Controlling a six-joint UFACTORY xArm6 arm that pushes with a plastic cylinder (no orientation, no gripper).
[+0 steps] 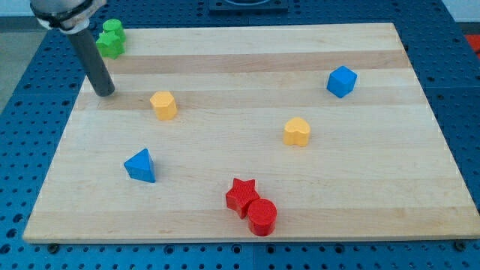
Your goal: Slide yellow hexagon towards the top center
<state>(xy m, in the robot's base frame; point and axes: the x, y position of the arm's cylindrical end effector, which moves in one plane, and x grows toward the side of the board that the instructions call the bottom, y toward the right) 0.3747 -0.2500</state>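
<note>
The yellow hexagon [163,105] sits on the wooden board [247,67] in the upper left part. My tip [104,93] rests on the board to the hexagon's left, a short gap away and slightly higher in the view. A second yellow block, heart-shaped [297,131], lies right of centre.
A green block [111,39] sits at the board's top left corner, just right of my rod. A blue cube [341,81] is at the upper right. A blue triangle [141,166] lies lower left. A red star [241,195] touches a red cylinder [262,217] near the bottom edge.
</note>
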